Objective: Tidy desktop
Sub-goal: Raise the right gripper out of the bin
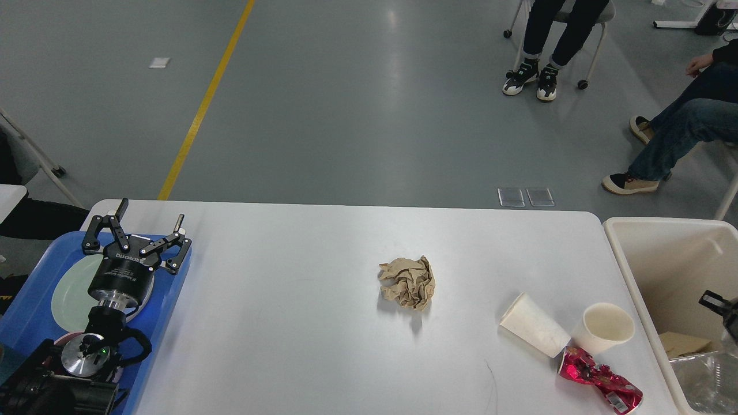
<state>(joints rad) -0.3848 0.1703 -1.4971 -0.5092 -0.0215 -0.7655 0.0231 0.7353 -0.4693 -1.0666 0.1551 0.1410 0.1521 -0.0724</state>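
Observation:
The white desktop (288,334) carries a crumpled ball of brown paper (407,282) near its middle. At the right front, a white paper cup (533,332) lies on its side beside an upright paper cup (605,327), with a crushed red can (599,381) just in front of them. My left gripper (151,212) hangs open and empty over the blue tray (170,288) at the left edge. A small black piece of my right gripper (718,302) shows at the right border over the beige bin (646,271); its fingers cannot be told apart.
A pale green plate (66,297) lies in the blue tray under my left arm. The beige bin holds cardboard (680,343) and clear plastic (706,380). People sit on chairs (568,34) on the grey floor beyond the table.

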